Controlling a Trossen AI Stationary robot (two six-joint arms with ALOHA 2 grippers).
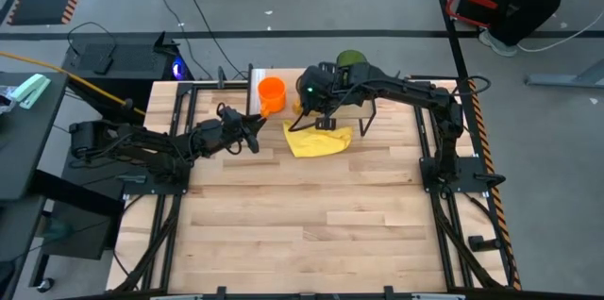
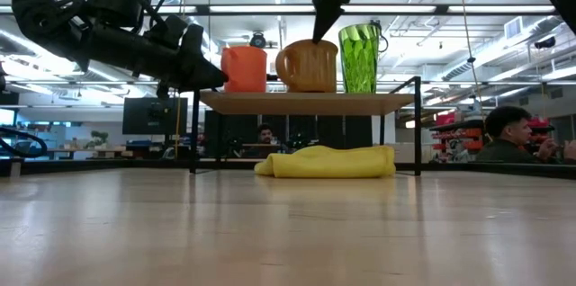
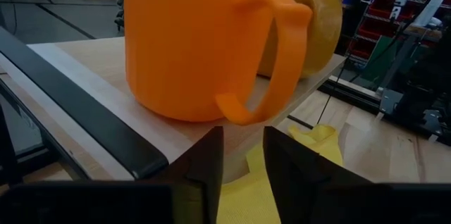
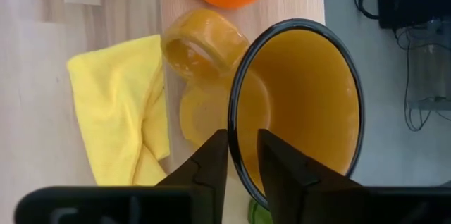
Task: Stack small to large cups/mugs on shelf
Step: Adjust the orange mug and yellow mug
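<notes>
Three cups in a row on the shelf, R gripper part open at the amber mug's rim.

Shelf (image 2: 306,102) stands at the table's far edge w/ orange mug (image 2: 244,68), amber mug (image 2: 308,66) and green tumbler (image 2: 360,58) side by side on its top board; yellow cloth (image 2: 328,162) lies on the table under it. R gripper (image 4: 243,160) comes down from above onto the amber mug, one finger inside, one outside the wall, parted around the rim nr the handle. L gripper (image 3: 243,155) hangs just beside the shelf's orange-mug end, level w/ the board, fingers nearly together w/ a slim gap, nothing between them; orange mug's handle sits close in front of it, not touched. People sit in the room behind.
</notes>
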